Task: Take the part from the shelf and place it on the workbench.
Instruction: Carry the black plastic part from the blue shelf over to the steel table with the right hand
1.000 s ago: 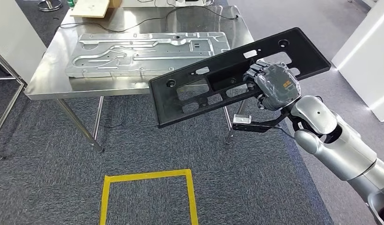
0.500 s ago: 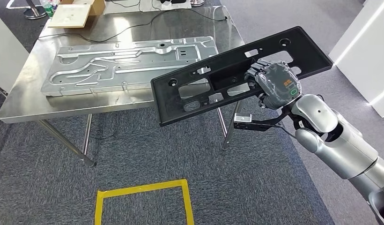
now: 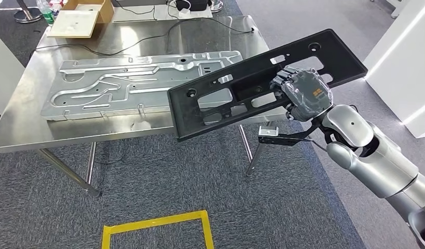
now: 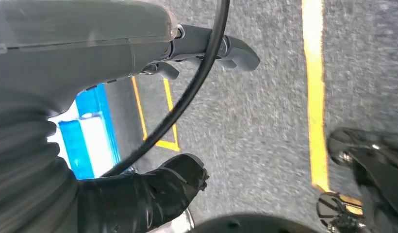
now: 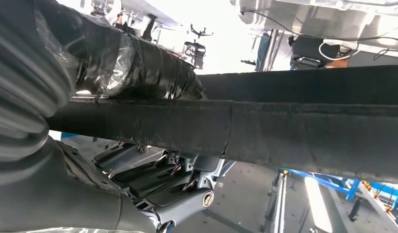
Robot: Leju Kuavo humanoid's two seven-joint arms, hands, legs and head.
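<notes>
Part (image 3: 236,91) off shelf, not yet on table (image 3: 24,132).
Gripped in right hand (image 3: 302,93), overhanging table edge; left hand (image 4: 143,194) seemingly empty, view poor.

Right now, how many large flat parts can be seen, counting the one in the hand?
2. A black plastic panel is held by the right hand above the table's near edge; a silver metal plate lies on the table.

Matt black plastic part (image 3: 262,83), faintly textured. Glossy brushed steel tabletop (image 3: 122,31), mirror-like. Pale stamped sheet-metal panel (image 3: 138,83), satin, ribbed. Grey robot hand (image 3: 303,93) wrapped in shiny, crinkled film. Smooth silver metal-look arm (image 3: 376,155). Rough grey carpet floor (image 3: 148,181), yellow tape (image 3: 153,223). Brown cardboard box (image 3: 81,18).
</notes>
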